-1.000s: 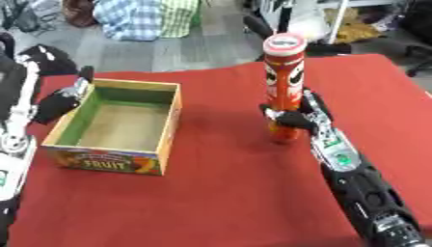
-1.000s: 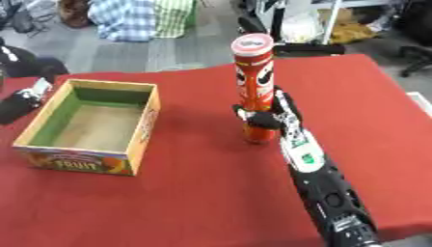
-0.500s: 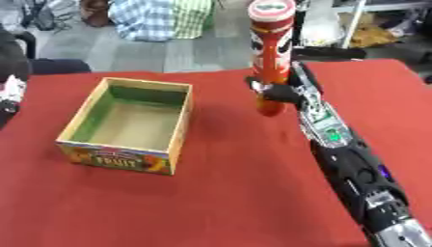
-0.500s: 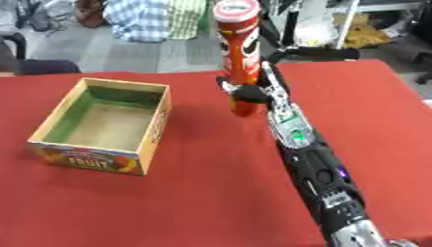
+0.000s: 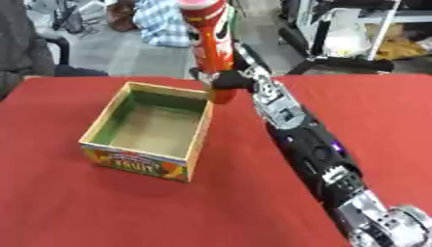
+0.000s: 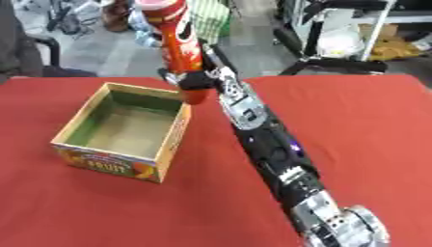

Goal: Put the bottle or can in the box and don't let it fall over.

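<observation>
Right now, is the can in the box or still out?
Out. The can is held near upright by the right hand at the box's far right corner; the box is empty.

Even, bright overhead light, no hard glare. The red cloth-covered bench (image 5: 101, 207) reads flat and saturated. A soft shadow sits inside the open cardboard box with green inner walls (image 5: 152, 126), darker along its far wall. Everything looks soft; the tall red cylindrical can (image 5: 211, 43) and black-and-silver right arm (image 5: 308, 144) smear with blur, and the background is hazy.
</observation>
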Motion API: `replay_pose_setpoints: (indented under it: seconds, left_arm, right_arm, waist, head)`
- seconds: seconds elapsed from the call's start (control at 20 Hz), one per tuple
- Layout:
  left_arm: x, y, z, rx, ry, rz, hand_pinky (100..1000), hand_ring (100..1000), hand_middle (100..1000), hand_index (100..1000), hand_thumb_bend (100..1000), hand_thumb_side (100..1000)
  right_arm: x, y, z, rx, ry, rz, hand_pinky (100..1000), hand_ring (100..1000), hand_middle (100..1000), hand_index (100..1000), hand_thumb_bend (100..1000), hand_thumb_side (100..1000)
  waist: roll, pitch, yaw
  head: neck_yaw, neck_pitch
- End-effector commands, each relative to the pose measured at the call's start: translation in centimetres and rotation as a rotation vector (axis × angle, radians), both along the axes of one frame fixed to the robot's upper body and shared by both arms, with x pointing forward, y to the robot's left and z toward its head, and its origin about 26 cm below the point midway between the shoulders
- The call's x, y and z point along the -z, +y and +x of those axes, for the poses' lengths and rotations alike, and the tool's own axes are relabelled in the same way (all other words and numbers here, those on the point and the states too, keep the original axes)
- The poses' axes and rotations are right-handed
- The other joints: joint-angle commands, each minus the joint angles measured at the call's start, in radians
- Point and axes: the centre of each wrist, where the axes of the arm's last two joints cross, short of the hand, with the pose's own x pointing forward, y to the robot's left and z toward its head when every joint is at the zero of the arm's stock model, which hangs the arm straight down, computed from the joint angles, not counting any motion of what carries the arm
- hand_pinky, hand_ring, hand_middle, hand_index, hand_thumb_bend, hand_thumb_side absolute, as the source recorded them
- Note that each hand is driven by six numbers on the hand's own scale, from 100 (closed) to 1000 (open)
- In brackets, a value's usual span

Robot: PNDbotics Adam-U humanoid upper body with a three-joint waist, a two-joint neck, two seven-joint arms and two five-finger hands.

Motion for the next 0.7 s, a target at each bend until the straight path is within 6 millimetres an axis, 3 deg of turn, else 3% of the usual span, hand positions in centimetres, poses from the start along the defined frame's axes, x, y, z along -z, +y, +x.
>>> replay_pose_setpoints:
  seconds: [0.05,0.1,0.15,0.25,0.35,0.5,0.7]
  left_arm:
    - [-1.1,0.1,-0.1,0.001,-0.036,-0.002,791,631,663,695,305,759]
    - [-1.2,0.1,-0.1,-0.003,-0.038,-0.006,791,631,663,694,305,758]
    - [-1.2,0.1,-0.1,-0.006,-0.038,-0.008,791,631,663,695,305,760]
    - [-1.2,0.2,-0.1,-0.009,-0.037,-0.008,791,631,663,695,303,761]
    - [-1.1,0.2,-0.1,-0.012,-0.032,-0.003,792,631,664,696,302,763]
    - [-0.9,0.3,-0.1,-0.015,-0.022,0.004,792,631,664,696,300,765]
    - [-0.6,0.3,0.0,-0.016,-0.013,0.009,792,631,663,696,298,768]
  right_arm:
    - [0.0,1.1,0.4,-0.06,-0.002,-0.105,832,691,481,543,100,205]
    - [0.5,1.3,0.4,-0.069,0.0,-0.152,843,727,572,661,100,363]
    - [0.8,1.3,0.4,-0.072,-0.007,-0.208,877,803,747,861,294,536]
    - [0.8,-0.4,0.6,-0.062,-0.035,-0.333,920,876,880,971,396,564]
    - [0.4,-2.8,0.6,-0.025,-0.071,-0.422,948,918,942,999,465,575]
    - [-0.4,-5.1,0.4,0.031,-0.111,-0.499,959,933,961,1000,514,588]
    - [-1.4,-5.8,0.1,0.057,-0.167,-0.54,966,941,970,1000,548,608]
  waist:
    - [-0.004,0.004,0.008]
    - [-0.005,0.004,0.01]
    - [-0.006,0.004,0.011]
    - [-0.01,0.003,0.011]
    - [-0.014,0.001,0.009]
    - [-0.018,-0.004,0.005]
    - [-0.02,-0.009,0.0]
  head:
    - [-0.024,-0.02]
    - [-0.029,-0.021]
    - [-0.032,-0.021]
    - [-0.034,-0.02]
    - [-0.033,-0.021]
    - [-0.031,-0.021]
    - [-0.031,-0.022]
